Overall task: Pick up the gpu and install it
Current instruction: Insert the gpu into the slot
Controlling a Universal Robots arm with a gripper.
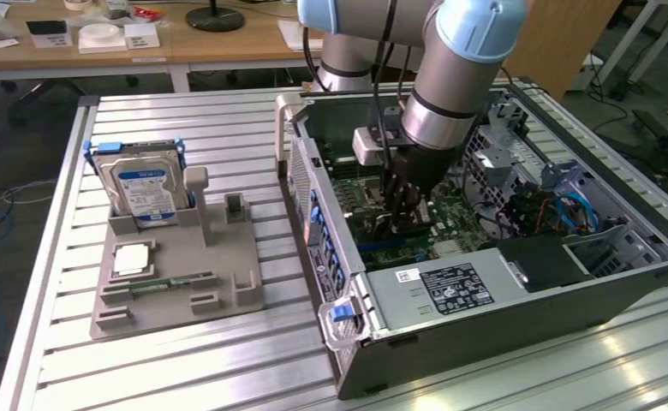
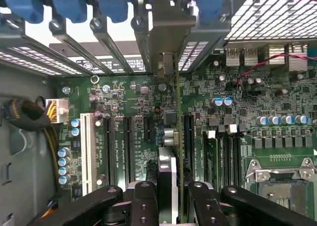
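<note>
Black two-finger gripper (image 2: 171,196): clenched on thin dark brown-edged gpu (image 2: 177,137), held edge-on over green motherboard (image 2: 247,146) slot inside grey computer case (image 1: 517,334); risk: misaligned bracket jams, contacts bend.

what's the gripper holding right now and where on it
The gripper is shut on the gpu, gripping the card's top edge, over the motherboard inside the computer case.

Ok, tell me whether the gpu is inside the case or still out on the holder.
Inside the computer case: the gpu stands edge-on over the motherboard, held between the gripper fingers. Seated in its slot: cannot tell.
</note>
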